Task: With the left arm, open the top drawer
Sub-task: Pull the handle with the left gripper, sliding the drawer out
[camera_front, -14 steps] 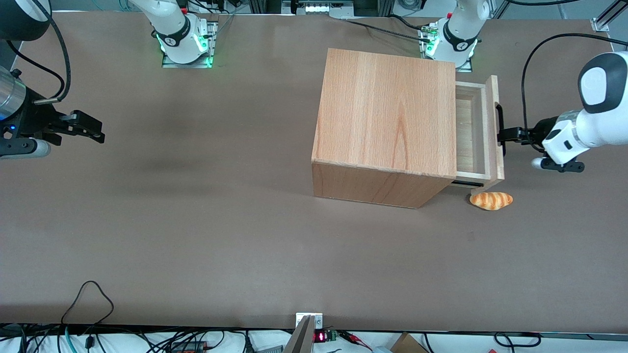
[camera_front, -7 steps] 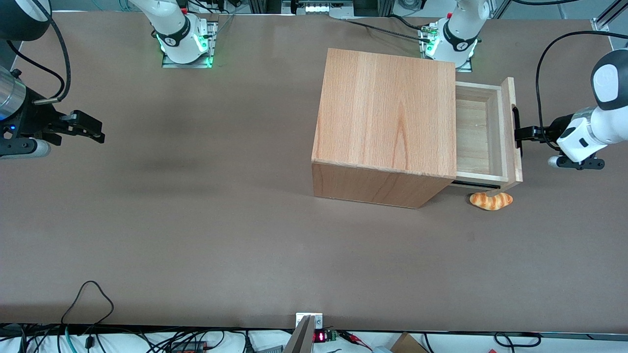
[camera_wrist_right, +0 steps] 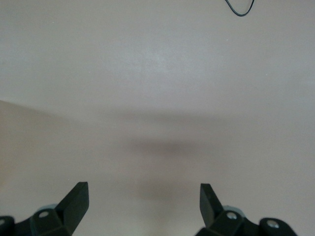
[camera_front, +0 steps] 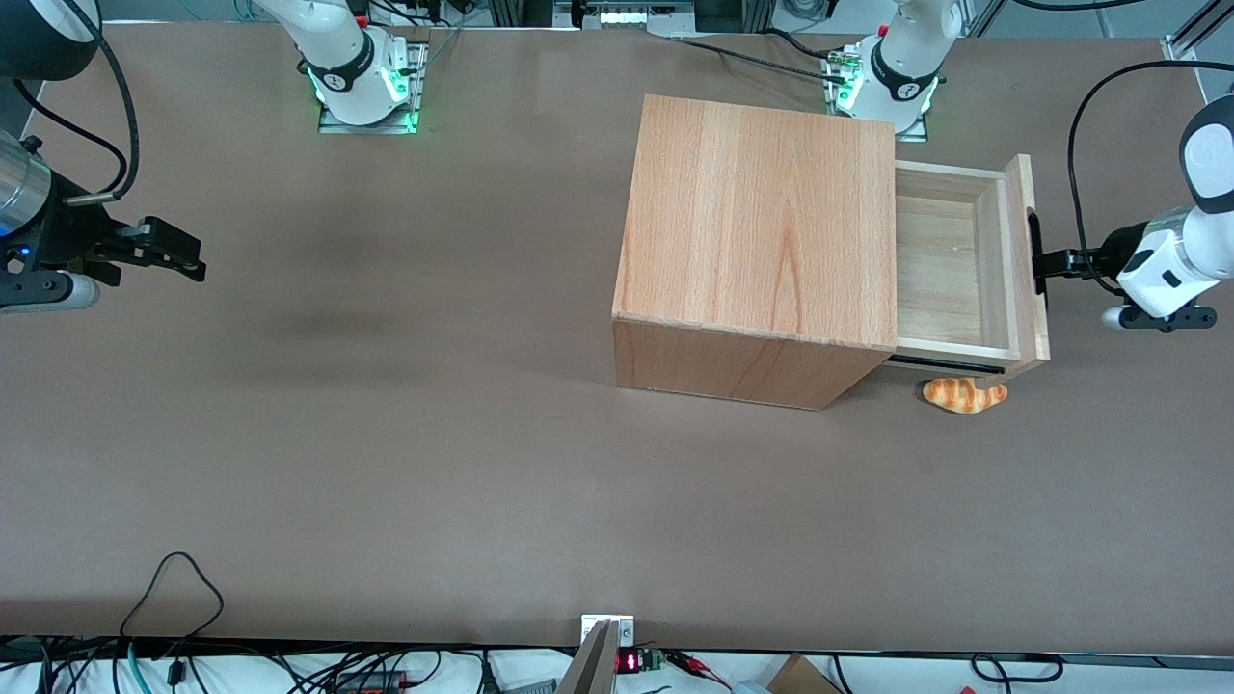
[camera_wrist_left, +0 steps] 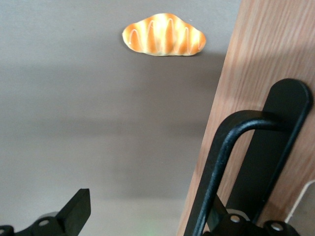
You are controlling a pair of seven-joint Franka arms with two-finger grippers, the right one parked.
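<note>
The top drawer [camera_front: 1018, 253] stands pulled well out of the wooden cabinet [camera_front: 762, 222], its pale inside showing. The black bar handle [camera_front: 1034, 253] runs along its front panel. The white left arm [camera_front: 1171, 265] holds its black gripper [camera_front: 1047, 262] right at the handle. In the left wrist view the handle [camera_wrist_left: 221, 162] crosses the wood front panel [camera_wrist_left: 246, 73]. The gripper [camera_wrist_left: 147, 201] is open, one finger [camera_wrist_left: 215, 212] hooked between bar and panel, the other finger [camera_wrist_left: 76, 209] out over the table.
A bread roll [camera_front: 964, 394] [camera_wrist_left: 164, 34] lies on the brown table just under the drawer's corner nearest the front camera. The table edge toward the working arm's end is close to the arm. Arm bases [camera_front: 892, 77] stand at the table's back edge.
The drawer has slid farther out of the cabinet toward the working arm's end. The gripper has moved the same way, staying at the handle.
</note>
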